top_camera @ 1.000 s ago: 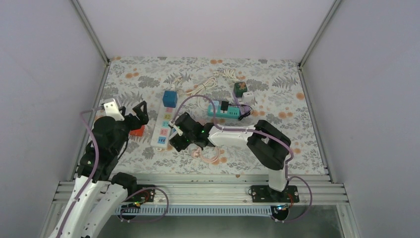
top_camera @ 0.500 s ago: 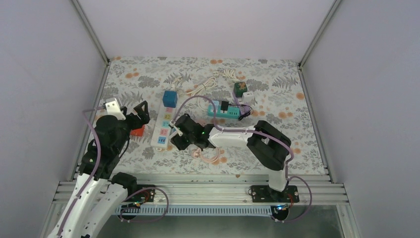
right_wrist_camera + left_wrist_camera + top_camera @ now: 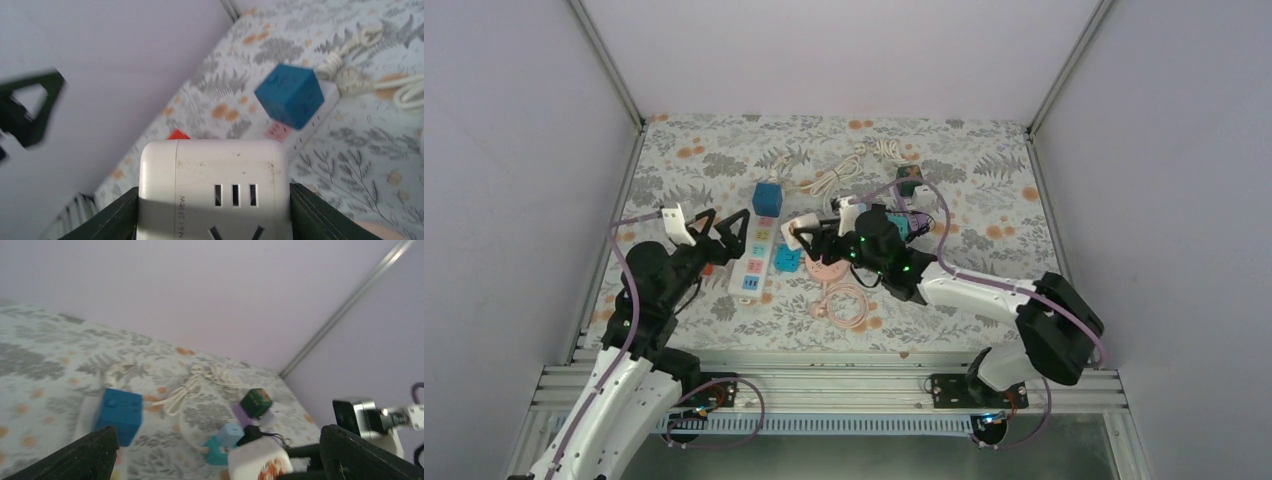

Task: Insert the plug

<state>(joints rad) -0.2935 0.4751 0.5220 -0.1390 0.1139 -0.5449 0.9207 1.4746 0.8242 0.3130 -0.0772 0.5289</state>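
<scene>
Right wrist view: the right pincer (image 3: pixel 215 215) is closed partway on the white plug (image 3: pixel 212 175), one finger against each side, with the socket slots facing the camera. From the top view the plug is held up off the floral table (image 3: pixel 984 180), just right of the white strip (image 3: pixel 752 265) and near the blue cube (image 3: pixel 767 198) sitting on the strip's far end. Over the strip's left edge hovers the left pincer (image 3: pixel 724 222), jaws spread wide, holding nothing.
</scene>
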